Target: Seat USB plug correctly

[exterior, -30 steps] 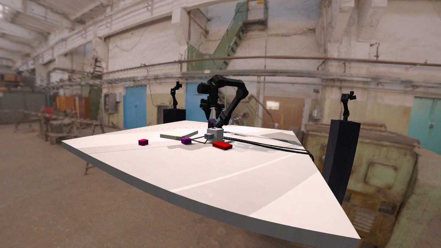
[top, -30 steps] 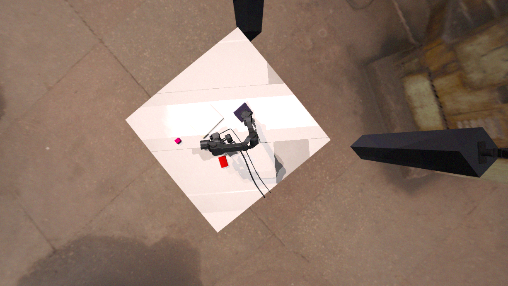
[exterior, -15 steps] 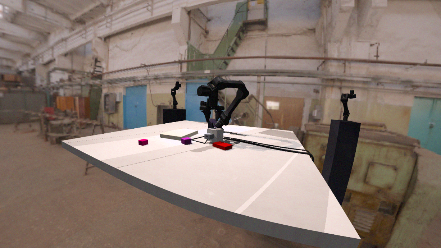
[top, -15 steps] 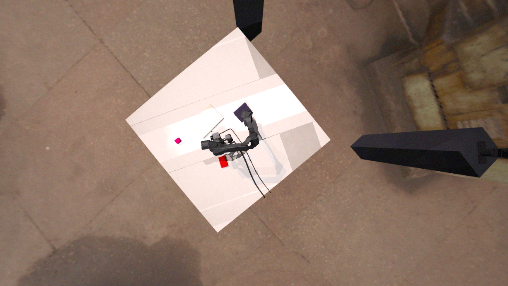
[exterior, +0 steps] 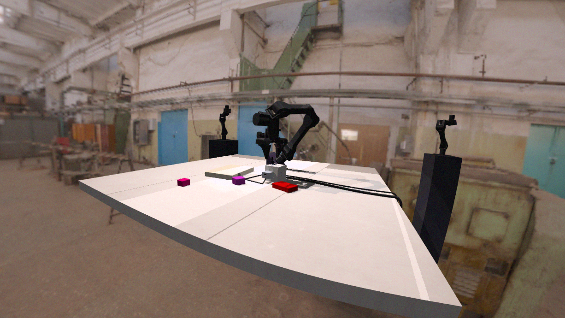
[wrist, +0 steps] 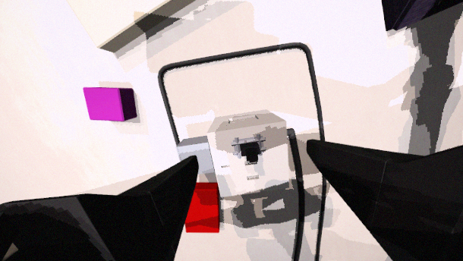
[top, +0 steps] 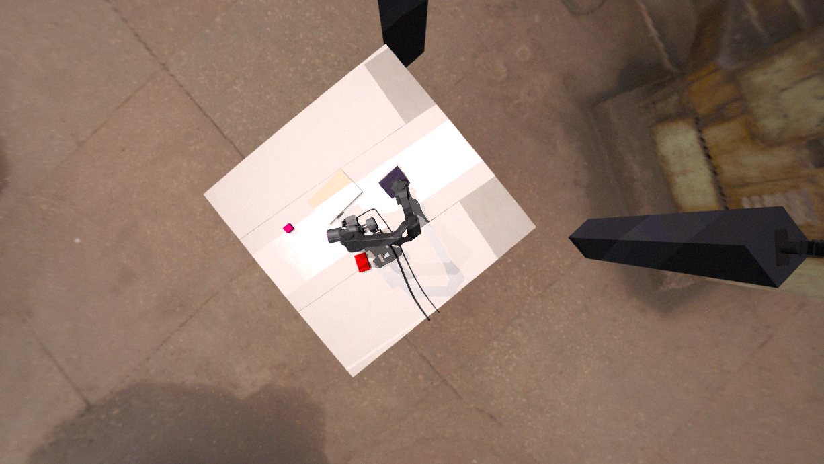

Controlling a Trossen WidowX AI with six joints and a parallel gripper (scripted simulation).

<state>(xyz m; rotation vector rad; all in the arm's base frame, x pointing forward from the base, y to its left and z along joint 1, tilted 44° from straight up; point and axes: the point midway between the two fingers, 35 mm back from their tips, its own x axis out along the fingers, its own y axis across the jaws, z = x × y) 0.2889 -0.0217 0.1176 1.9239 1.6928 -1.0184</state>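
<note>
The pale power cube (exterior: pixel 279 173) (wrist: pixel 271 168) stands on the table under the arm. A small black part (wrist: pixel 249 149), which looks like the USB plug, sits with grey metallic edges on the cube's top; its depth and which way round it is cannot be told. A blue-grey block (exterior: pixel 267 174) (wrist: pixel 203 152) is at the cube's side. My gripper (exterior: pixel 274 162) (wrist: pixel 251 153) is open, pointing down over the cube, with one finger on each side of the black part and nothing visibly held. The arm hides the cube in the overhead view.
A red block (top: pixel 361 262) (exterior: pixel 284 186) (wrist: pixel 205 212) lies close to the cube. A purple block (exterior: pixel 238 180) (wrist: pixel 103 104), a magenta block (top: pixel 287 228) (exterior: pixel 183 182) and a cream slab (top: pixel 331 190) (exterior: pixel 225 172) are farther out. Black cables (wrist: pixel 235 56) loop around the cube.
</note>
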